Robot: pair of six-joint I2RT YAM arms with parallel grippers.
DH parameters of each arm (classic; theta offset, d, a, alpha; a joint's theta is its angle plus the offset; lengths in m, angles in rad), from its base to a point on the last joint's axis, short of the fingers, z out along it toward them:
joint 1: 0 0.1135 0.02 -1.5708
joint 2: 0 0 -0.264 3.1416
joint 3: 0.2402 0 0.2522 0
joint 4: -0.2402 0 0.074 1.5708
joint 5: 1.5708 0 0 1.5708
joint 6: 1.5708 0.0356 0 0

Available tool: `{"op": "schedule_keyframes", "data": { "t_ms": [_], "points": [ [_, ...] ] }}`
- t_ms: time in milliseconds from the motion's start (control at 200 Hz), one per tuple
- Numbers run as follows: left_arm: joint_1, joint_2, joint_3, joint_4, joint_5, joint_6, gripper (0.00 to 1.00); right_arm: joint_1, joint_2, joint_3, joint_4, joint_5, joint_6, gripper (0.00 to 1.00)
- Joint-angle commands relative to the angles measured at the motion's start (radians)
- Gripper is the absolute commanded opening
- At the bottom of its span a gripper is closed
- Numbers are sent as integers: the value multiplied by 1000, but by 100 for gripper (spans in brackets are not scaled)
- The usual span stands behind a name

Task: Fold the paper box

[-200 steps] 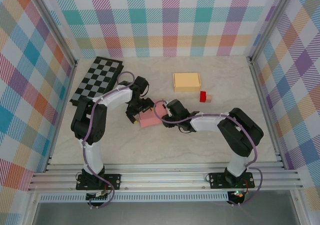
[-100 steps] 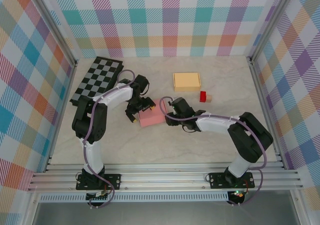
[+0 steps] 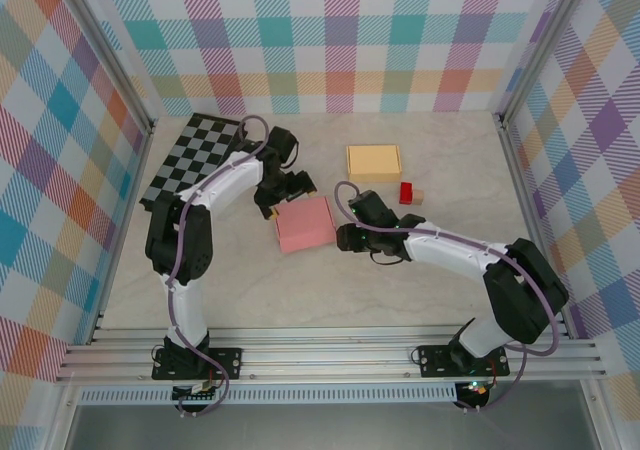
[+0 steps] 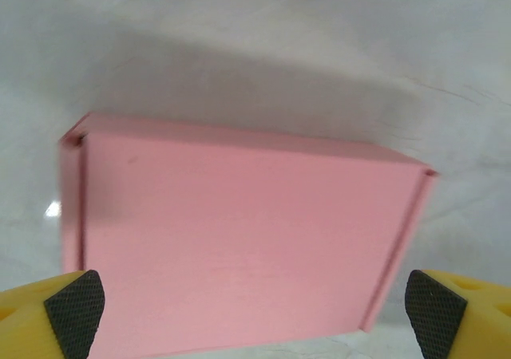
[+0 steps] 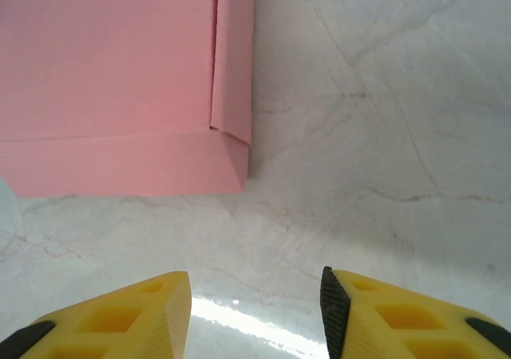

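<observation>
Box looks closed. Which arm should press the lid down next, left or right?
Left, probably. The left gripper, wide open, has the pink box centred ahead of it. The right gripper points past the box's corner at the table.

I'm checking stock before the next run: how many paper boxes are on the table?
2. The pink box lies mid-table, well to the right of the checkerboard's near corner. The yellow box sits farther back, just left of a red block. Nothing suggests another is hidden.
</observation>
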Motion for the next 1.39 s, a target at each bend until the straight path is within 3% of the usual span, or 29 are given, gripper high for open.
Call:
{"op": "schedule_keyframes", "data": {
  "t_ms": [0,140,230,320,555,695,1100,1290,1390],
  "points": [
    [29,-27,56,81,56,293,97,0,-19,28,-47,-55,69,48],
    [57,35,109,93,74,507,95,-1,-21,5,-16,-101,120,48],
    [88,76,116,117,131,568,95,0,-10,-11,37,-159,180,48],
    [117,114,110,147,206,557,92,0,10,-21,79,-194,249,46],
    [124,124,10,261,302,463,88,-3,84,-20,140,-191,335,29],
    [123,83,-94,322,283,401,88,-16,123,-19,198,-207,349,21],
    [59,-122,-370,412,250,214,89,-133,199,-38,244,-282,341,21],
    [41,-111,-271,262,98,299,90,-208,205,-13,173,-352,280,21],
    [46,-74,-218,256,107,368,90,-214,204,1,141,-359,269,21]
  ]
}}
